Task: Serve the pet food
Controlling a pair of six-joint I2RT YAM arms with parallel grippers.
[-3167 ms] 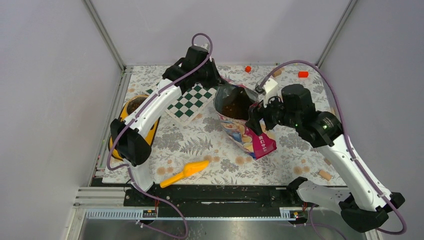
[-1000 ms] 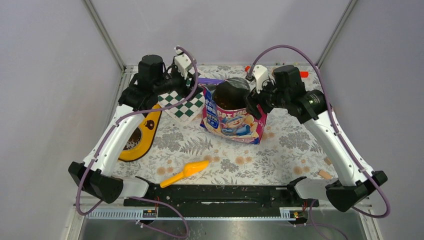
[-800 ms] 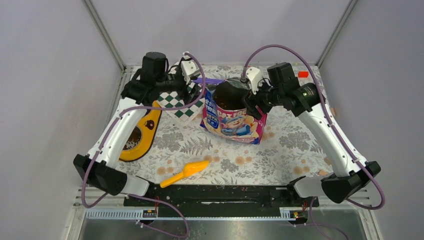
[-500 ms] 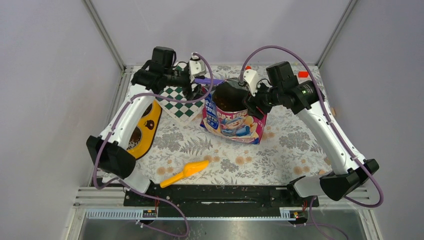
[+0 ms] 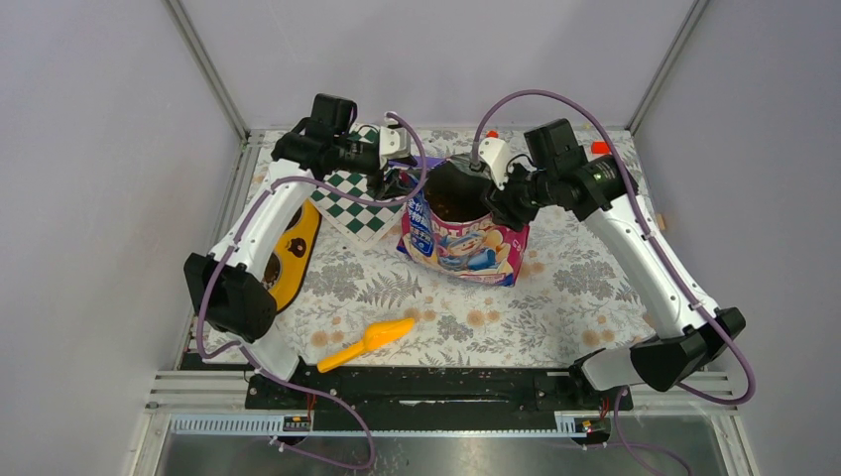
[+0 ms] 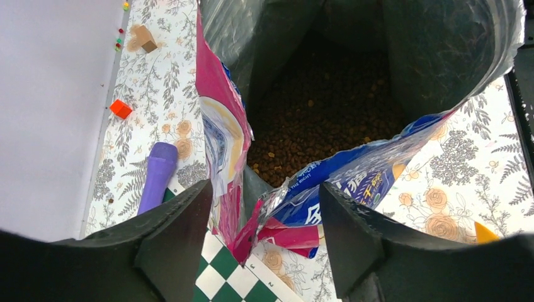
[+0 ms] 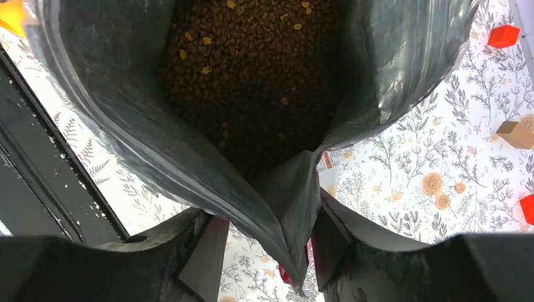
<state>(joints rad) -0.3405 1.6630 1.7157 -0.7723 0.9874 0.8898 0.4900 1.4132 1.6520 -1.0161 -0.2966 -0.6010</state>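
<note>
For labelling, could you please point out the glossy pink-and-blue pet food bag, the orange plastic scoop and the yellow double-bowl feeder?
Pink-and-blue pet food bag (image 5: 461, 243): top view, printed front.
Orange plastic scoop (image 5: 367, 343): top view, its middle.
Yellow feeder (image 5: 298, 253): top view, bare edge.

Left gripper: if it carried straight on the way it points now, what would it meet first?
The pet food bag, whose crumpled rim sits between the open jaws of the left gripper. Past that, probably the kibble inside, though depth is hard to judge.

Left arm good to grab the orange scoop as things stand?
Probably not yet: the left claw straddles the torn rim of the bag. The scoop itself lies uncovered near the arm bases.
</note>
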